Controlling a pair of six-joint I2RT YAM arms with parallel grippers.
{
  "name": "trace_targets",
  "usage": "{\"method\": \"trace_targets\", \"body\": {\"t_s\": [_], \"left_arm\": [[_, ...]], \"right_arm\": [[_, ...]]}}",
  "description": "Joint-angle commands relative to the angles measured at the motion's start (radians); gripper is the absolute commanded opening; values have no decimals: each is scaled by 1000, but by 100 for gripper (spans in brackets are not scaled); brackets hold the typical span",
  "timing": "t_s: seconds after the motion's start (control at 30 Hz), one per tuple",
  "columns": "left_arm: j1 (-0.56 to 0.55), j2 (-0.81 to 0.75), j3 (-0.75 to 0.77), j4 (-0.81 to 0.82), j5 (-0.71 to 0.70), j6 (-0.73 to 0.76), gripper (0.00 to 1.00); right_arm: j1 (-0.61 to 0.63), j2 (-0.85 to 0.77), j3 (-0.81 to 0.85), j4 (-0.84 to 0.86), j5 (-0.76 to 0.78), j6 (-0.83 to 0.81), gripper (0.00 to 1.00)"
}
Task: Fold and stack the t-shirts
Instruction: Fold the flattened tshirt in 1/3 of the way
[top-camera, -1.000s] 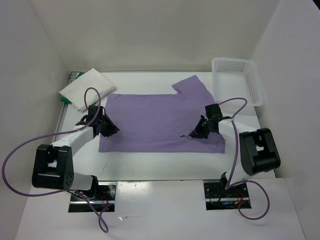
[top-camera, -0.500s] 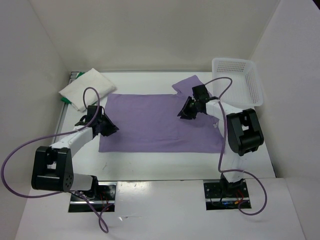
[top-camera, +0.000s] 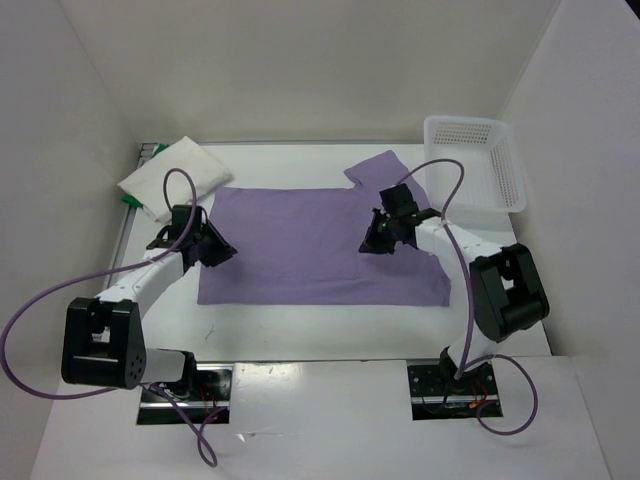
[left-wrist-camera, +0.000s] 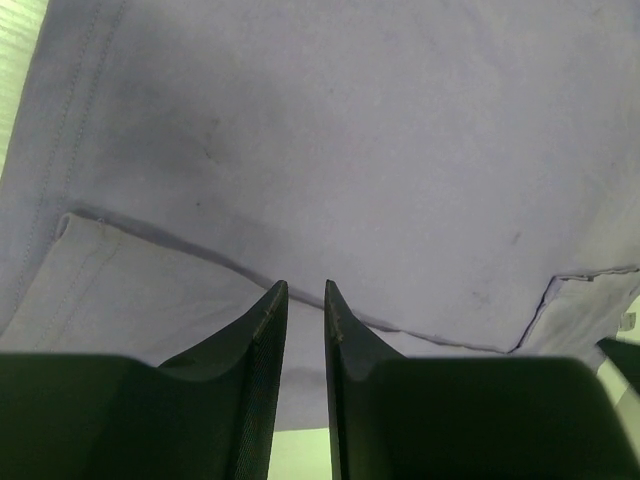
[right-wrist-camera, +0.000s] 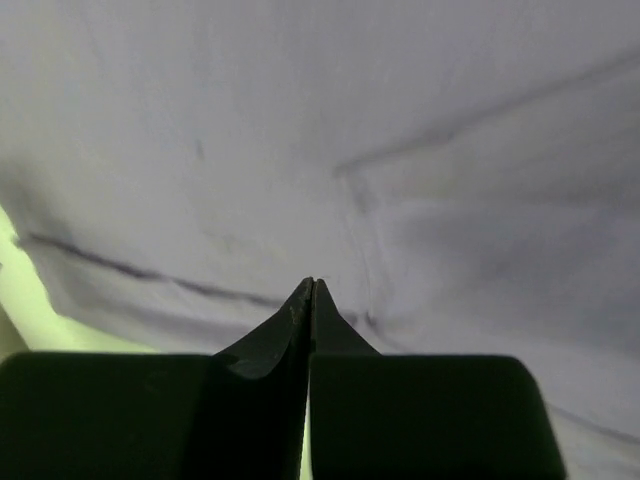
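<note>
Roughly: lavender t-shirt (top-camera: 300, 245) lay flat mid-worktop (top-camera: 300, 325), long axis L–R. Left hand (top-camera: 220, 252), slightly apart, at its left hem; right hand (top-camera: 371, 244), pressed together, over sleeve end, nearer; grip on cloth unclear.

The basket (top-camera: 478, 160) blocks the back right corner and the folded white shirt (top-camera: 178, 177) blocks the back left. Bare counter (top-camera: 290, 163) runs between them, behind the flat purple shirt (top-camera: 300, 240).

We see the purple t-shirt (top-camera: 310, 245) as soft, matt cloth with stitched hems, and the white t-shirt (top-camera: 175, 176) as similar dull cloth. The basket (top-camera: 470, 124) is white plastic lattice. The table (top-camera: 320, 325) looks smooth and white, and the fingers (left-wrist-camera: 262, 330) look like matt black plastic.
</note>
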Motion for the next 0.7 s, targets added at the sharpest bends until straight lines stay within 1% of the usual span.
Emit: {"method": "trace_targets", "body": {"t_s": [0.0,0.03,0.07,0.13,0.17,0.23,0.3,0.37,0.4,0.43,0.57,0.6,0.63,0.67], "left_arm": [[5,8,51,-43,20,21,28],[-6,-4,36,-75,20,10,28],[-6,-13,27,-84,29,10,28],[-17,-32,7,-63,29,-15,26],[-29,-32,7,-54,29,-15,26],[-29,10,45,-53,20,4,26],[-29,74,129,-35,9,22,26],[2,126,178,-35,33,33,26],[19,137,207,-20,70,33,26],[49,137,208,-11,70,33,26],[121,149,220,2,105,48,26],[121,149,220,-10,131,73,30],[121,149,237,-35,132,103,32],[121,149,237,-100,132,164,34]], "right_arm": [[108,-74,-77,-12,12,-16,0],[136,-74,-86,-12,12,-5,0],[194,-74,-86,-12,12,5,0],[254,-39,-63,11,12,31,0],[313,-22,-49,11,12,45,0],[367,43,21,28,12,45,0],[436,96,81,40,12,56,0],[494,174,173,51,12,56,0],[511,200,201,65,12,67,0],[525,252,254,65,12,67,0],[596,366,368,76,12,87,0],[620,381,400,76,12,87,0],[621,390,409,67,12,87,0],[631,390,410,67,23,100,0]]}}
